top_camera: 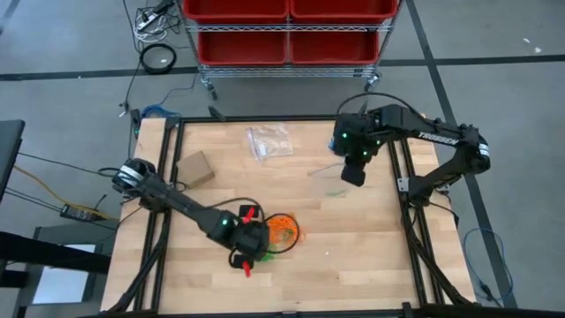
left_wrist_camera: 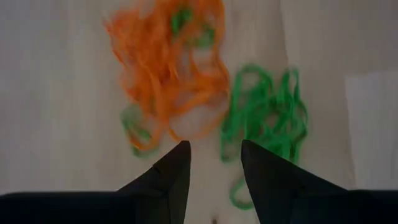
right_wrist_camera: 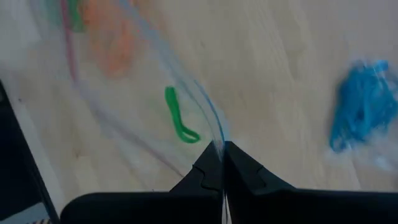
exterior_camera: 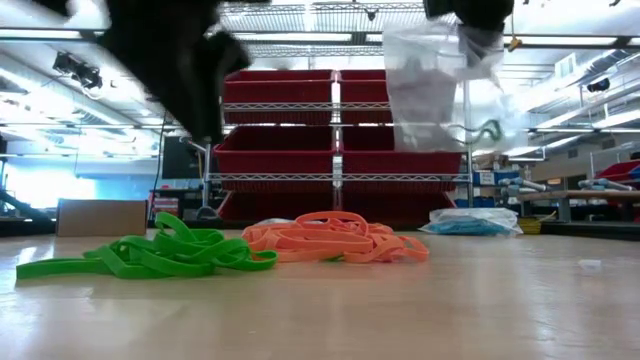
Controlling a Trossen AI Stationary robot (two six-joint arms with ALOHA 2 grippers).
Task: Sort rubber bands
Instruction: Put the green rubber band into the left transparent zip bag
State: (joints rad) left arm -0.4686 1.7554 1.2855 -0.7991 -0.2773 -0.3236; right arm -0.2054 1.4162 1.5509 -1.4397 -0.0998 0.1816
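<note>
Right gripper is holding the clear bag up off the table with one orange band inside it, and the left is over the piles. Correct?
Not quite: the band inside the clear bag is green, not orange, as the right wrist view shows. The rest stands: the right gripper holds the bag up, and the left gripper is over the orange and green piles.

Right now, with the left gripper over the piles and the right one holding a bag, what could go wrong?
1. The left gripper hangs open between the orange bands and green bands; closing may catch both colours.
2. The right gripper pinches only the clear bag's edge; the bag may slip, dropping the green band inside.
</note>
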